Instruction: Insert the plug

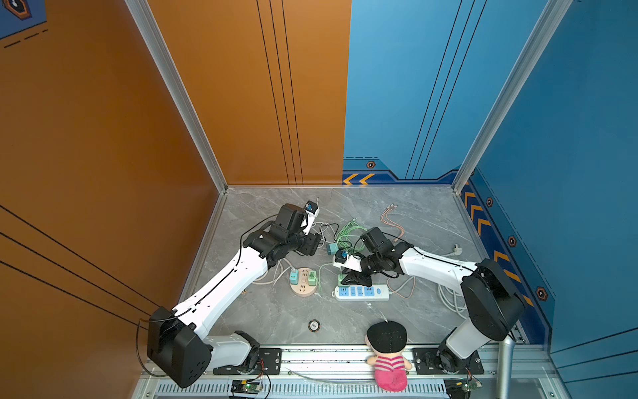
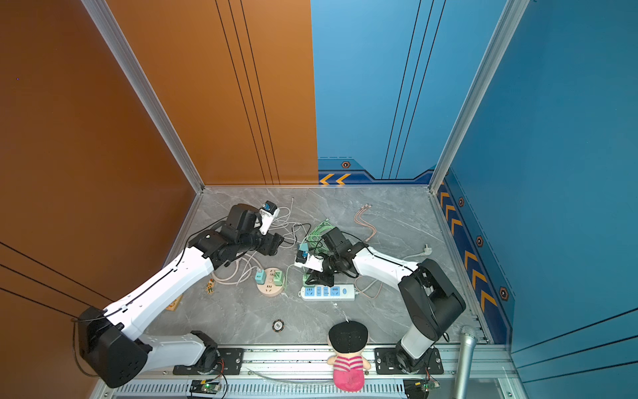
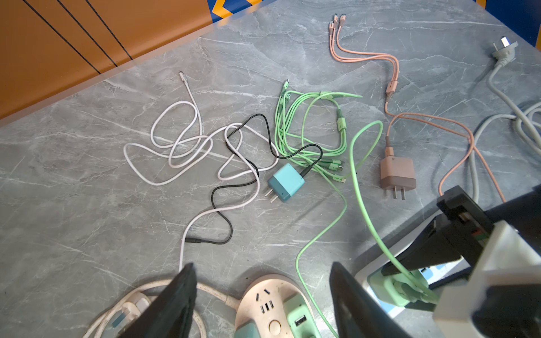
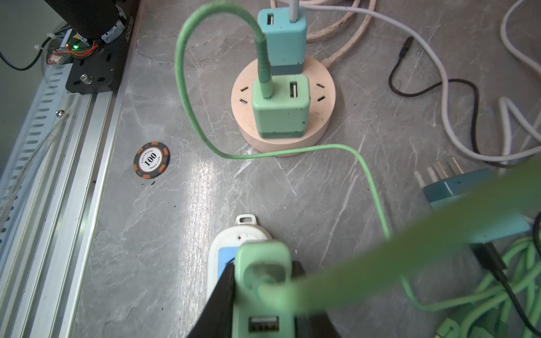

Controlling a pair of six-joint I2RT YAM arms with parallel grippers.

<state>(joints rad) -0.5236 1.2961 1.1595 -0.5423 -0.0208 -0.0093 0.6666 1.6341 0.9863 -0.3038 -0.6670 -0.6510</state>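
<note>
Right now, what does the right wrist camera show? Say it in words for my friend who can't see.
The right gripper pinches a green charger plug over the end of a white power strip. Beyond it, a round pink socket holds two more chargers, and a poker chip lies on the grey table.

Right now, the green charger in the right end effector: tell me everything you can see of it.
The green charger is a mint, rounded plastic block. Its top face shows a free USB port and, beside it, a plugged-in green cable arcing away. It stands upright on the end of the white power strip, pinched between the black fingers of the right end effector. Prongs are hidden, so seating is unclear.
</note>
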